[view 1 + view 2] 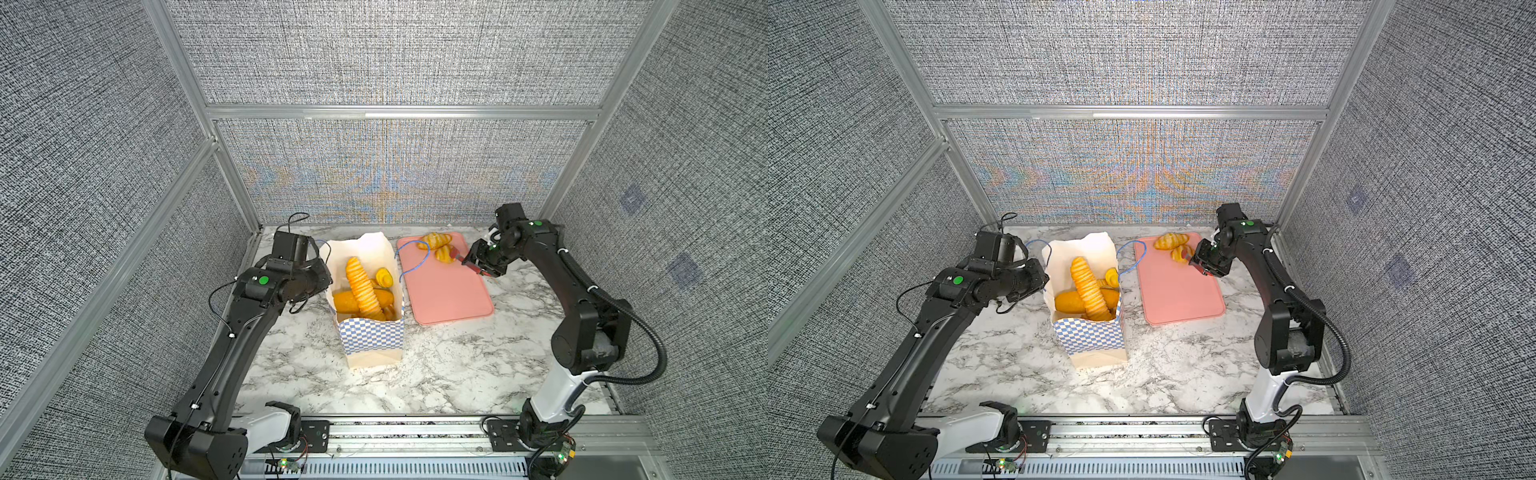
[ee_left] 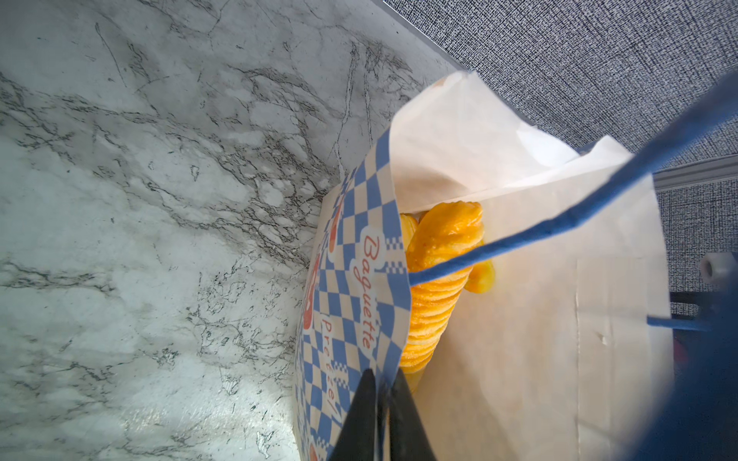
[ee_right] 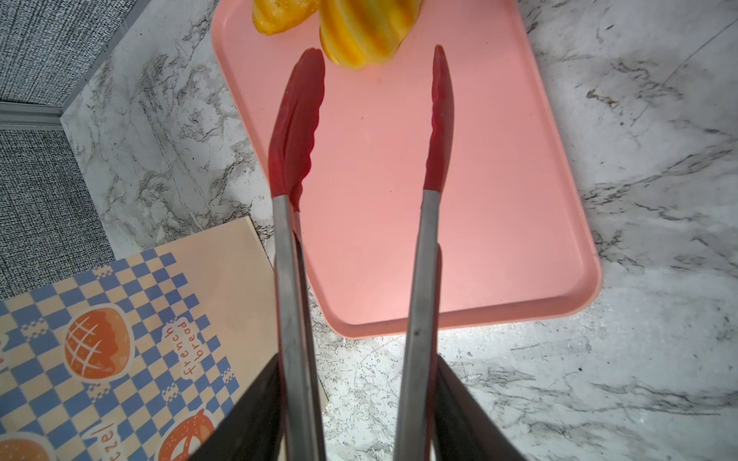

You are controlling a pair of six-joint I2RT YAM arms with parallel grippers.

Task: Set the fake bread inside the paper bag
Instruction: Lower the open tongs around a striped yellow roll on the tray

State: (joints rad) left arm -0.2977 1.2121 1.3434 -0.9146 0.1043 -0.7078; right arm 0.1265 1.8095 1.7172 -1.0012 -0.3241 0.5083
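Observation:
The paper bag (image 1: 370,340) (image 1: 1096,340) stands upright at mid-table with its mouth open. Inside lie fake bread pieces, among them a long ridged baguette (image 1: 363,289) (image 2: 435,303). My left gripper (image 2: 385,375) (image 1: 327,277) is shut on the bag's left rim. Two more fake bread pieces (image 1: 435,240) (image 1: 444,253) (image 3: 359,36) rest at the far end of the pink tray (image 1: 449,299). My right gripper (image 3: 357,359) (image 1: 482,262), part open, holds the red tongs (image 3: 297,131). The tong tips are spread, just short of the nearer bread.
A blue cord handle (image 2: 559,223) of the bag crosses the left wrist view, and another (image 1: 415,266) hangs over the tray's left edge. Grey fabric walls with aluminium rails close in the marble table (image 1: 436,374) at the back and sides.

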